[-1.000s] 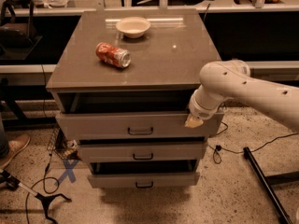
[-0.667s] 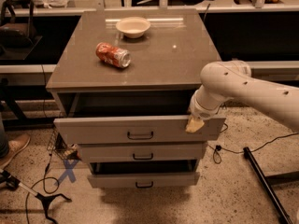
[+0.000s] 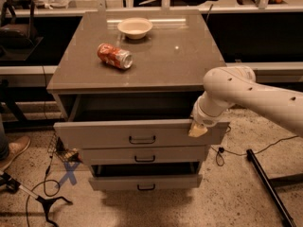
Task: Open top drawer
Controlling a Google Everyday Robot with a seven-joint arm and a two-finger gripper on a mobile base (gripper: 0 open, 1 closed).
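Observation:
The top drawer (image 3: 104, 135) is the widest of three grey drawers under a brown-topped cabinet. It stands pulled out, with its dark inside showing behind the flat front, and has a small dark bar handle (image 3: 142, 140). The white arm comes in from the right, and my gripper (image 3: 198, 129) sits at the drawer front's upper right edge, touching it.
A red can (image 3: 114, 56) lies on its side and a white bowl (image 3: 135, 27) stands on the cabinet top (image 3: 175, 60). The bottom drawer (image 3: 146, 181) is slightly out. Cables, a blue X mark (image 3: 69, 172) and a dark stand leg (image 3: 267, 186) lie on the floor.
The top drawer has slid further out toward the camera, and the gripper has moved with its front edge.

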